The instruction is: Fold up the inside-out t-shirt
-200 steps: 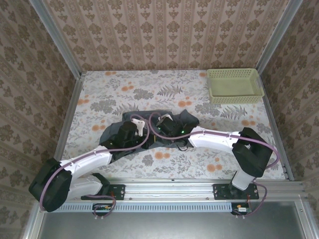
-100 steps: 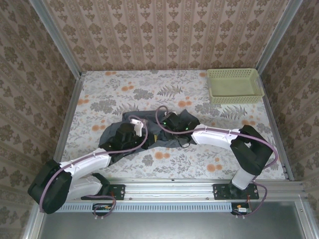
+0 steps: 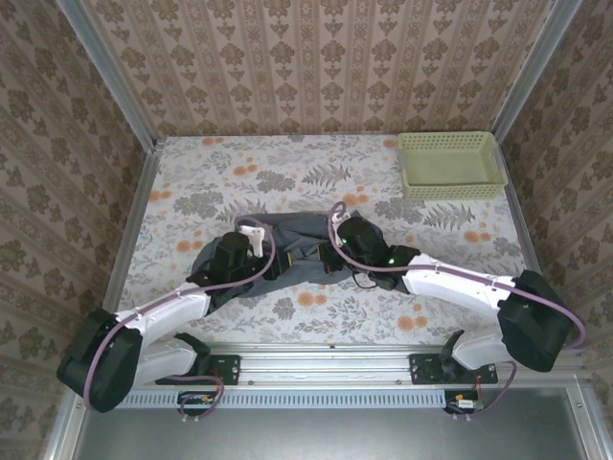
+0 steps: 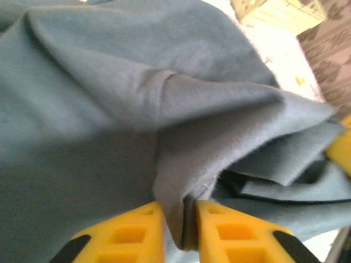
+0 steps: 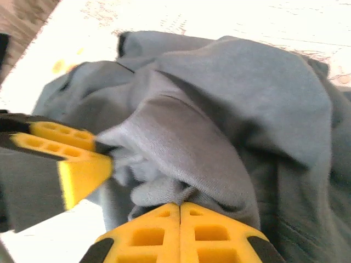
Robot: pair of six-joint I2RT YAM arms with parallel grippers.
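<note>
Top view: the wrist housings cover all but the yellow edges of both sets of fingertips from you, and the arms cover part of the inside-out t-shirt (image 3: 297, 247).

Left wrist view: the bottom edge crops the left gripper (image 4: 181, 224). A dark sliver runs beside the fold between its fingers, so you cannot tell whether both pads press it. The basket (image 4: 279, 12) is blurred and cut by the top edge.

Right wrist view: the bottom edge crops the right gripper (image 5: 180, 213). Its tips meet, but you cannot tell whether cloth is caught between them.

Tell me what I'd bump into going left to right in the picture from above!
First the left gripper, then the right gripper, then the yellow-green basket. Both grippers sit on the t-shirt, so it gets no spot of its own.
</note>
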